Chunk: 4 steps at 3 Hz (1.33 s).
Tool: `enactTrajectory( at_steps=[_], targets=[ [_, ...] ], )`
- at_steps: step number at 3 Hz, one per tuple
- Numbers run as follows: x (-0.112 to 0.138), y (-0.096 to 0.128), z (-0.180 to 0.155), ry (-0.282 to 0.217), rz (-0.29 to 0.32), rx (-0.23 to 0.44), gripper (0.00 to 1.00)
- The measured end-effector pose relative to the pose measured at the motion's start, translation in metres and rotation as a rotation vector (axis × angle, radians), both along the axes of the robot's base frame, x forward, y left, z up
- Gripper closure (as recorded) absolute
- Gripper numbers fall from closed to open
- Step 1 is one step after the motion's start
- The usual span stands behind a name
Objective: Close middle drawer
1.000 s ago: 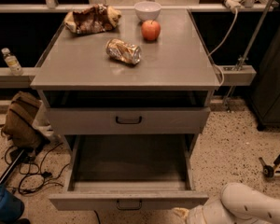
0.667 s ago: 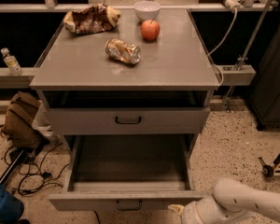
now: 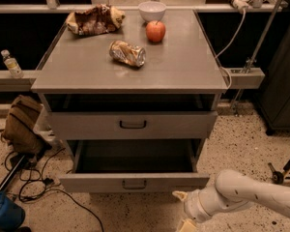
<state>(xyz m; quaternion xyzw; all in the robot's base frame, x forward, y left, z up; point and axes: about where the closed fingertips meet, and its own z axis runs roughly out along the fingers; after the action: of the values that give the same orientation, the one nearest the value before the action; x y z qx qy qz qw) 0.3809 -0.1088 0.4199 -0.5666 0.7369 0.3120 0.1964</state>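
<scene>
Pushing step: the wide shallow grey metal drawer (image 3: 135, 182) stands pulled far out, low and near. The claw (image 3: 182, 210), spread wide and empty, hangs near its front's right end. Next, it should keep pushing the panel squarely toward the far side.

1 cam, high front, angled down at cabinet (image 3: 87, 69); pincer (image 3: 182, 210) btm-right, close.
</scene>
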Motion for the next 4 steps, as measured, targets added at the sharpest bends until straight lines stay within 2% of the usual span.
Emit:
enactTrajectory(
  at_steps=[1, 2, 3, 4],
  targets=[
    [0.0, 0.0, 0.0, 0.0, 0.0, 0.0, 0.0],
    [0.022, 0.001, -0.003, -0.05, -0.017, -0.001, 0.0],
    [0.075, -0.002, 0.009, -0.127, -0.029, -0.002, 0.0],
    [0.106, -0.006, 0.022, -0.17, -0.034, -0.003, 0.0]
  ],
)
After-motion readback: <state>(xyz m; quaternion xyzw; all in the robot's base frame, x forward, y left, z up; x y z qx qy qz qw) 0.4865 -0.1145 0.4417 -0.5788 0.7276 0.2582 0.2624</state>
